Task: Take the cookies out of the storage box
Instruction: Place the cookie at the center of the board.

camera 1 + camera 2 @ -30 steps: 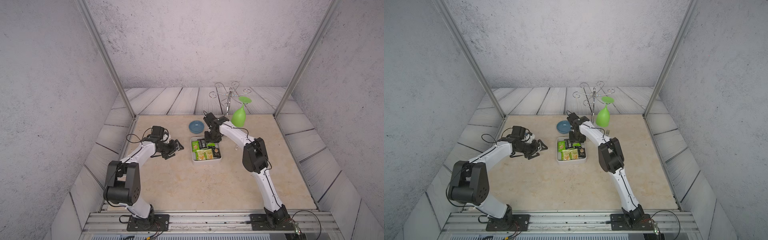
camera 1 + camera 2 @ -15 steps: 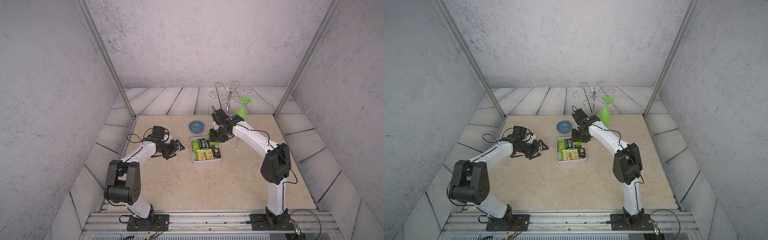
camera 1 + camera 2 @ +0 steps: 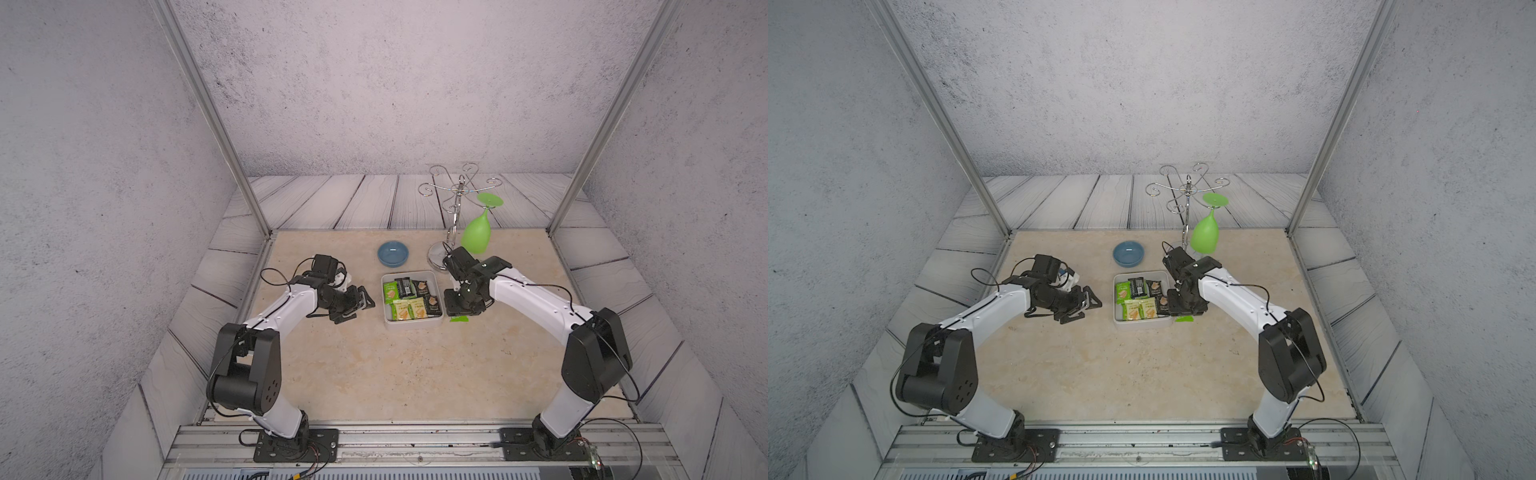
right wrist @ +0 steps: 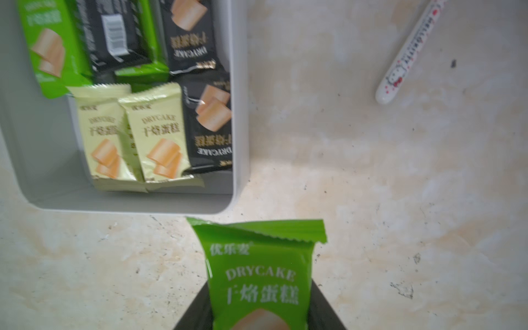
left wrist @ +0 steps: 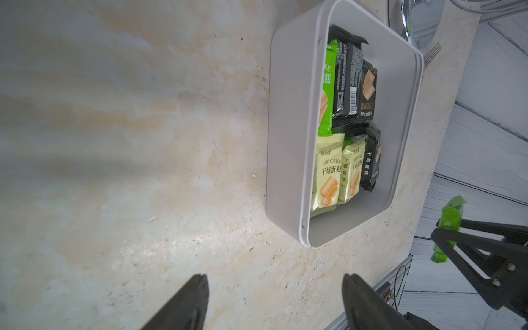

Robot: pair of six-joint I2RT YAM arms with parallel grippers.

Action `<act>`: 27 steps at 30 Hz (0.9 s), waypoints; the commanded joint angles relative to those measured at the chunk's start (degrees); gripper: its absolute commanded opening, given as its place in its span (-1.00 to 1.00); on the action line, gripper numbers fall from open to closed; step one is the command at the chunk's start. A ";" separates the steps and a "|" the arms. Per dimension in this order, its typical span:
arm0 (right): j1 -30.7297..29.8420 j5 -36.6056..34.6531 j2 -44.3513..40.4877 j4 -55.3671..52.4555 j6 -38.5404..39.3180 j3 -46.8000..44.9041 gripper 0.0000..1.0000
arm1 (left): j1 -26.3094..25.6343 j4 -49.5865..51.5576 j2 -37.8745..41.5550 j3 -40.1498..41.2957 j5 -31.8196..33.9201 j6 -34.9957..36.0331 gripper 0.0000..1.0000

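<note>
Both top views sit high above the near rail (image 3: 415, 436) and face down and forward toward the back wall (image 3: 395, 104), far enough off to take in the whole table (image 3: 374, 374) — two nearly equal pictures. The left wrist camera looks from close and low across the table at the storage box (image 5: 288, 128), while the right wrist camera hangs closer still over one corner of it — so all four views share that box and its cookies (image 4: 160, 134).

The green packet (image 4: 258, 274), cut off by the edge, largely hides the right hand (image 4: 258, 311).
</note>
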State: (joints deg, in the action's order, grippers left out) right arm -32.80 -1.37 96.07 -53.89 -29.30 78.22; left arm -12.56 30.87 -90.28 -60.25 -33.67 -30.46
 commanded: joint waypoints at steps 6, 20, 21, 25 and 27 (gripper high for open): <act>1.73 -2.24 -2.63 6.84 0.20 -9.72 -0.09 | -0.10 1.80 1.99 1.18 2.03 1.07 0.59; 3.00 -3.72 6.71 16.59 -0.50 -12.47 -0.06 | -0.01 1.92 6.42 3.33 4.43 1.31 0.59; 3.00 -3.86 7.15 16.76 -0.41 -12.55 -0.06 | -0.01 1.98 6.60 3.38 4.55 1.35 0.59; 3.00 -4.73 8.34 16.92 -0.06 -12.81 -0.05 | 0.01 2.09 7.11 3.56 4.82 1.38 0.59; 3.03 -4.87 8.76 17.00 -0.09 -13.13 -0.05 | 0.08 2.09 7.32 3.60 4.87 1.46 0.59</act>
State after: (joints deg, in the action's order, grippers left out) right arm -29.93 -4.43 104.42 -37.01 -29.36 65.87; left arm -12.56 31.73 -84.14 -57.14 -29.56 -29.87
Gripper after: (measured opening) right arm 0.475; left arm 0.796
